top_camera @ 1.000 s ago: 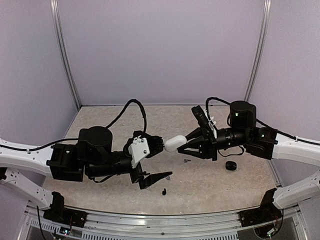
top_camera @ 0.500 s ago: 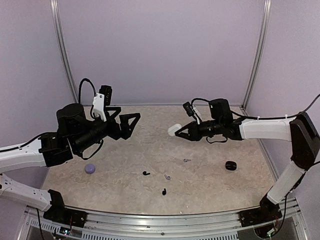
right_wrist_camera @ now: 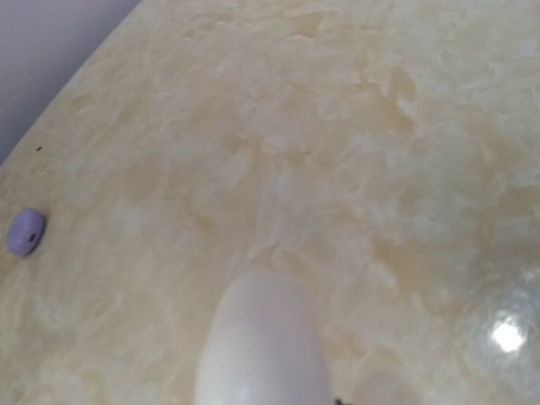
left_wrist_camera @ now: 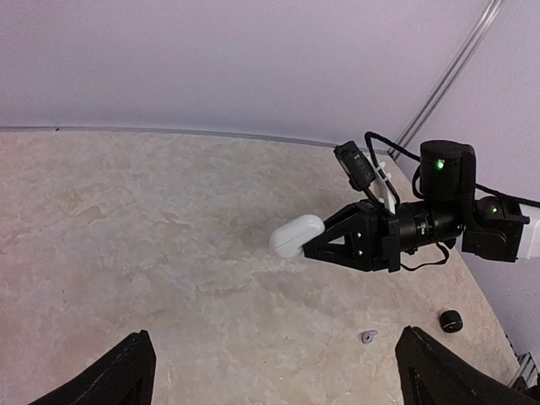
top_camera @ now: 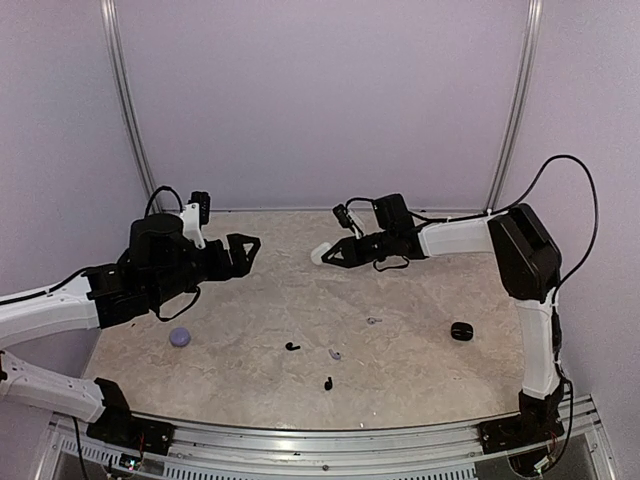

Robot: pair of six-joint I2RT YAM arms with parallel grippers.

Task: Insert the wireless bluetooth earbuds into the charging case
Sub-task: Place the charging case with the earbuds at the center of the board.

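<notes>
Marbled beige tabletop (top_camera: 420,290), and the white charging case (top_camera: 322,253) is up in the air at the back!
Right gripper (top_camera: 338,254) is clamped on that case's end, holding it above the far half of the table near the back wall (top_camera: 320,100). Left gripper (top_camera: 243,254) faces it with fingers spread wide, gripping nothing, bare stone in the gap. Toward the front rail (top_camera: 300,440) lie a black earbud (top_camera: 292,346), a second black earbud (top_camera: 328,382), a pale earbud (top_camera: 335,354) and a grey earbud (top_camera: 373,321), all loose. Lavender case (top_camera: 180,337) sits left, black case (top_camera: 461,331) right.
</notes>
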